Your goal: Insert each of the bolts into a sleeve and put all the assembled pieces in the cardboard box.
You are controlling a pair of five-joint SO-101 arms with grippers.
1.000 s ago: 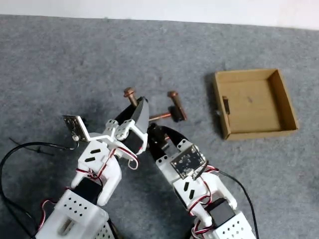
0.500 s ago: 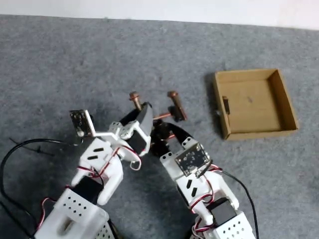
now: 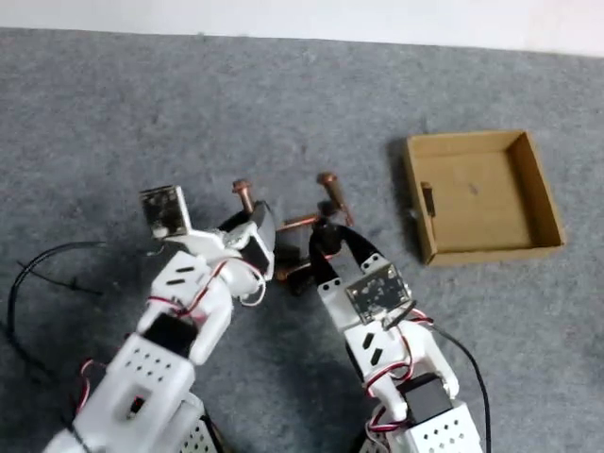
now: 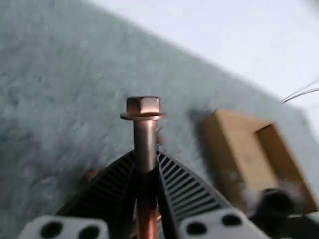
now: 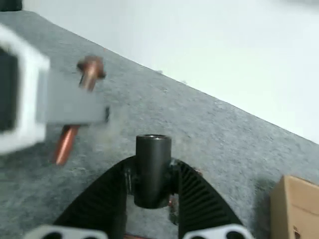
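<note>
**Left end effector** [image 4: 146,157] clenched on the shank of a copper bolt [image 4: 144,124], hexagonal head pointing away from the wrist. **Right end effector** [image 5: 152,172] grasping a black sleeve [image 5: 153,159], its bore showing at the free end. Both stand close together, well apart from the cardboard box [image 3: 421,212], off its left wall in the high view. A second bolt [image 3: 329,192] lies on the grey table [image 3: 142,104] between them and the box.

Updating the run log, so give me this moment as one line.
left gripper: shut on bolt | right gripper: shut on sleeve | bolt and sleeve: apart
</note>
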